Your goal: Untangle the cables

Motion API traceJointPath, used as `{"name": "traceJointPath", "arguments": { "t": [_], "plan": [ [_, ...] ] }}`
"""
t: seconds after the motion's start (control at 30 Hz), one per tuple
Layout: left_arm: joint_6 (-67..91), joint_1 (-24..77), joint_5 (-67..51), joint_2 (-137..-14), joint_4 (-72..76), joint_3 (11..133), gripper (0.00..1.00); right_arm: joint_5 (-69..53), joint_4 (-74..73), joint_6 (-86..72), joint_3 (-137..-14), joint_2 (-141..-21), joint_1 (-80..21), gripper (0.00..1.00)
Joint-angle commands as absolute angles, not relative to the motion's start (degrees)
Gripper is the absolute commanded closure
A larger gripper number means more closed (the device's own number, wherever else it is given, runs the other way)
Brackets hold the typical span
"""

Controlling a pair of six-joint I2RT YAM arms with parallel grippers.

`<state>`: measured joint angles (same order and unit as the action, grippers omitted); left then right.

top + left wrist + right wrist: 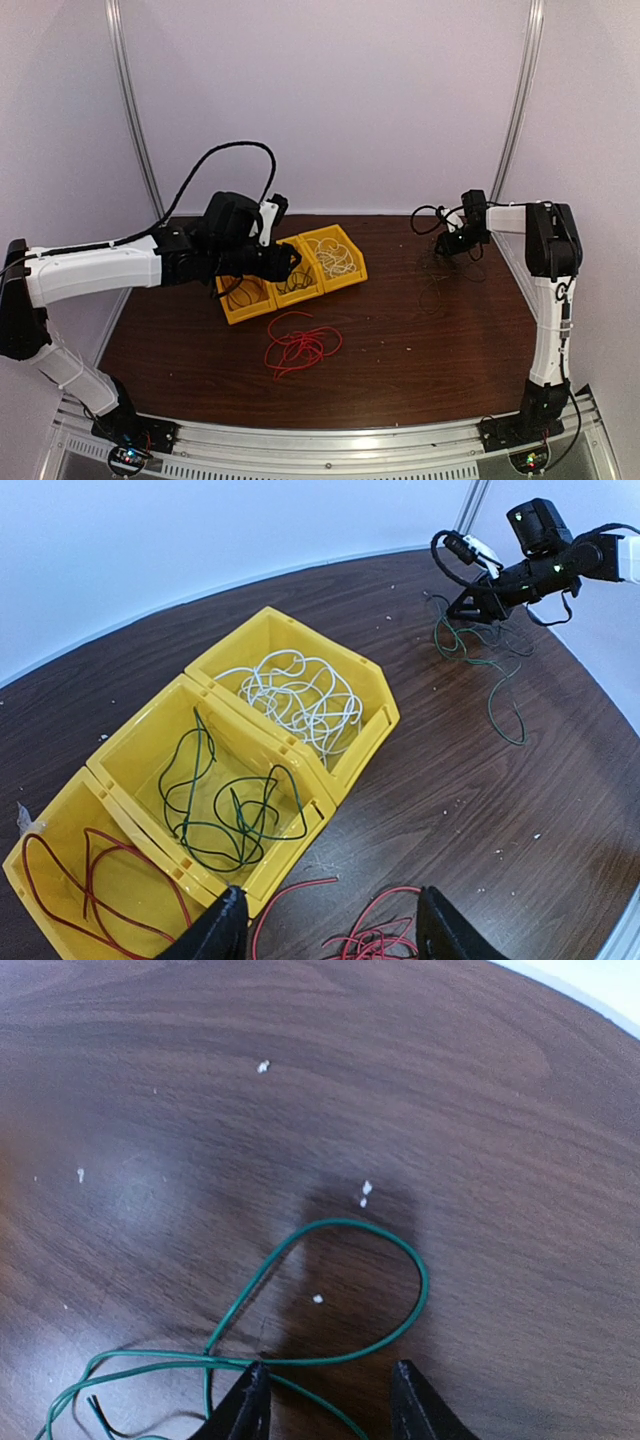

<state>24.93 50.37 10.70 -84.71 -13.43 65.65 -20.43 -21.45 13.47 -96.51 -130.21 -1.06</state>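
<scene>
A loose red cable (300,343) lies on the dark wood table in front of three joined yellow bins (345,238). In the left wrist view the bins hold a white cable (300,695), a dark green cable (225,805) and a red cable (90,880). My left gripper (335,935) is open and empty, hovering high over the yellow bins, near the middle one. Another dark green cable (490,660) lies at the far right. My right gripper (330,1400) is open low over it, a green loop (400,1250) just ahead of the fingertips.
The table (420,340) is ringed by white curtain walls, with a metal rail along its near edge (330,440). Small white crumbs (365,1192) dot the wood. The right arm's black cable (428,215) loops beside its wrist.
</scene>
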Motion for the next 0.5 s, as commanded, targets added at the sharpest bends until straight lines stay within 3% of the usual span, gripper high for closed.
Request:
{"name": "traceJointPath", "arguments": {
  "t": [0.0,0.07,0.27,0.47],
  "plan": [
    [25.51,50.7,11.08,-83.21,-10.76,65.2,0.42,-25.06,-22.02,12.37,-98.86,-131.59,-0.71,0.62],
    [25.57,50.67,11.12,-83.39,-10.71,65.3,0.42,-25.7,-21.54,12.24,-98.96,-131.87,-0.7,0.68],
    [25.65,50.7,10.86,-84.14,-10.37,65.2,0.42,-29.27,-19.38,12.49,-97.38,-130.92,-0.7,1.0],
    [25.71,50.65,10.69,-84.64,-8.85,63.74,0.42,-31.62,-17.47,13.05,-92.2,-121.53,-0.7,1.0]
  ]
}}
